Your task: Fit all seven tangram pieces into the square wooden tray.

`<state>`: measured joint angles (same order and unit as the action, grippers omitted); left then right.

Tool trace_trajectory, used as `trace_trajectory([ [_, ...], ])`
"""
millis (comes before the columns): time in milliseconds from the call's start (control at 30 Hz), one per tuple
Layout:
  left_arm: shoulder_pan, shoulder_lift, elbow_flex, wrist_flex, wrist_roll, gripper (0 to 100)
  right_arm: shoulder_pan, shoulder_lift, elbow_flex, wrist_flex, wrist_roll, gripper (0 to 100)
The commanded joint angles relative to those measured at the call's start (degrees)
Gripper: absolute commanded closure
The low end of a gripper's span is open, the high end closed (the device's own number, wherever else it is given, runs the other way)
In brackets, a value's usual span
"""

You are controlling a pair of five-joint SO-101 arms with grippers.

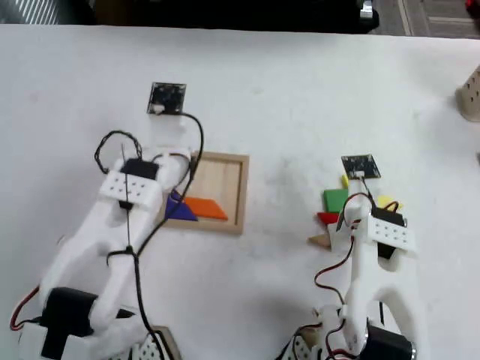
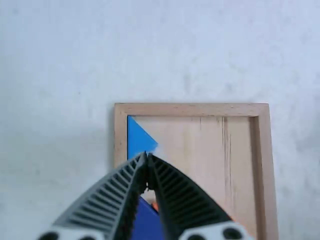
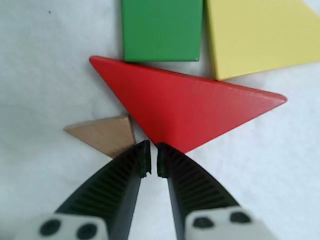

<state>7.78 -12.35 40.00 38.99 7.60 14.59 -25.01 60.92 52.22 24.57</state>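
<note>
The square wooden tray (image 1: 241, 196) lies left of centre, and my left arm (image 1: 127, 196) reaches over its left side. In it lie an orange parallelogram (image 1: 205, 208) and a dark blue triangle (image 1: 180, 210). My left gripper (image 2: 147, 158) is shut, just above the tray floor (image 2: 200, 150), its tips at a light blue triangle (image 2: 138, 138) in the tray's corner. The dark blue triangle (image 2: 148, 222) is under the fingers. My right gripper (image 3: 150, 160) is shut, its tips at the red triangle (image 3: 185, 105) beside a small tan triangle (image 3: 105, 134). A green square (image 3: 162, 30) and a yellow piece (image 3: 260, 35) lie beyond.
The loose pieces cluster right of centre: green square (image 1: 335, 200), red triangle (image 1: 327, 217), tan triangle (image 1: 321, 240), yellow piece (image 1: 388, 202). My right arm (image 1: 379, 234) stands over them. A pale perforated object (image 1: 471, 96) sits at the right edge. White tabletop separates tray and cluster.
</note>
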Motion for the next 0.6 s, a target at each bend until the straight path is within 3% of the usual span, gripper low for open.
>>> trace_trajectory([
  [0,0.92,-2.86,-0.62,-2.11,0.0,98,0.48,0.48,-0.7,-0.84,0.62,96.0],
  [133,1.01,-1.27,-0.62,-5.8,0.0,98,0.48,0.48,-0.7,-0.75,0.62,96.0],
  [300,2.86,10.51,-7.74,-6.33,0.0,98,0.48,0.48,-0.7,-0.75,0.62,96.0],
  [567,2.51,26.15,-23.65,5.1,0.0,98,0.57,0.48,-0.62,-0.66,0.62,96.2],
])
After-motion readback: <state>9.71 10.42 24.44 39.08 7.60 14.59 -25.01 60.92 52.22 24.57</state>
